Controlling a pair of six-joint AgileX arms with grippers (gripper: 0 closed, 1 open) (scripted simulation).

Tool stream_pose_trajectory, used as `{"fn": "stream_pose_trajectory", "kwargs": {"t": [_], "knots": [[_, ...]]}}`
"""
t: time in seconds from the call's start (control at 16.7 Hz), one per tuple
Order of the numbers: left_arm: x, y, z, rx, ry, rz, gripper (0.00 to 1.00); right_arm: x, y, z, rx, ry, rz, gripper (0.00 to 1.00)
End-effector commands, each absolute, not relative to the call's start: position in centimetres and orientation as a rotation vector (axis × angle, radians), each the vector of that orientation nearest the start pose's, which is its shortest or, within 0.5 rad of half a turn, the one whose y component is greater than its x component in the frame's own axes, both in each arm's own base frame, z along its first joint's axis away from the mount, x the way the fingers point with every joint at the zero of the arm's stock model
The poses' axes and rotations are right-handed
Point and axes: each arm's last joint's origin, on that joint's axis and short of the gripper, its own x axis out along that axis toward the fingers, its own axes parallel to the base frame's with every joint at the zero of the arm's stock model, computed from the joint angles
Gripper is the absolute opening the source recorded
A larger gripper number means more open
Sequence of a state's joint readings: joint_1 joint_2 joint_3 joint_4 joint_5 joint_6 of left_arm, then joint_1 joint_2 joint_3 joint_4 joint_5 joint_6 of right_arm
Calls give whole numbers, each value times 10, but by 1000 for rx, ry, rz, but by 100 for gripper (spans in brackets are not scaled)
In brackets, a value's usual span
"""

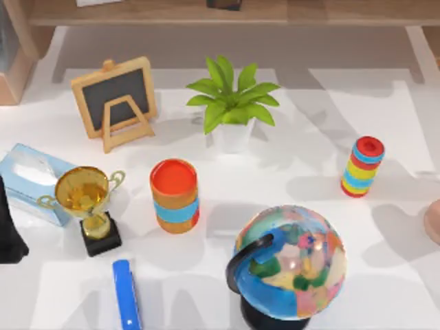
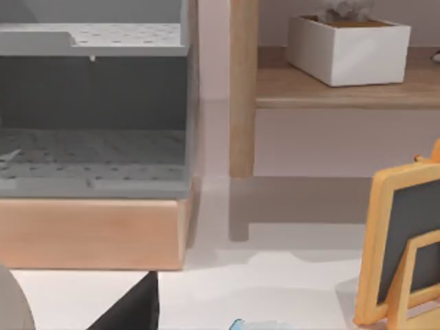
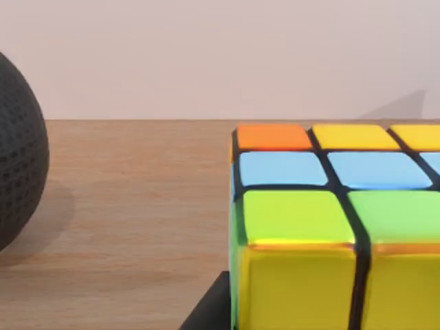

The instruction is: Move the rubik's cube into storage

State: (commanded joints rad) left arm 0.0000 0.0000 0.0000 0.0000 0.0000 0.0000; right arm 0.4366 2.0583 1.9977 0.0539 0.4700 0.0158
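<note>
Top cam overhead; wrist cams low, close.

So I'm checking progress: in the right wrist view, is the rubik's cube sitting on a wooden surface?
Yes, the multicoloured rubik's cube rests on a light wooden surface, beside a dark textured ball.

White table (image 1: 289, 172): chalkboard easel (image 1: 114, 100), potted plant (image 1: 232, 104), tissue box (image 1: 31, 180), gold trophy (image 1: 88, 204), orange canister (image 1: 174, 195), globe (image 1: 289, 265), striped stack (image 1: 362, 166), blue bar (image 1: 126, 294). Wooden shelf (image 3: 130, 206) (right wrist view): rubik's cube (image 3: 330, 220), dark sphere (image 3: 19, 179).
</note>
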Motion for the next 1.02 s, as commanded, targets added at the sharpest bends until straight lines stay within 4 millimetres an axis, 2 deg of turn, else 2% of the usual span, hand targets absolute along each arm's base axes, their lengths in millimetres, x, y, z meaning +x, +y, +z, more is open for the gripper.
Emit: {"fn": "stream_pose_trajectory", "kwargs": {"t": [0.36, 0.54, 0.72, 0.9, 1.02], "knots": [[106, -1, 160, 0, 0, 0, 100, 448, 205, 380, 4, -7, -3, 0], [106, -1, 160, 0, 0, 0, 100, 427, 223, 401, 16, -58, 51, 0], [106, -1, 160, 0, 0, 0, 100, 419, 231, 403, 20, -67, 69, 0], [106, -1, 160, 0, 0, 0, 100, 420, 228, 400, 14, -49, 56, 0], [106, -1, 160, 0, 0, 0, 100, 425, 214, 397, 3, -14, 20, 0]]}}
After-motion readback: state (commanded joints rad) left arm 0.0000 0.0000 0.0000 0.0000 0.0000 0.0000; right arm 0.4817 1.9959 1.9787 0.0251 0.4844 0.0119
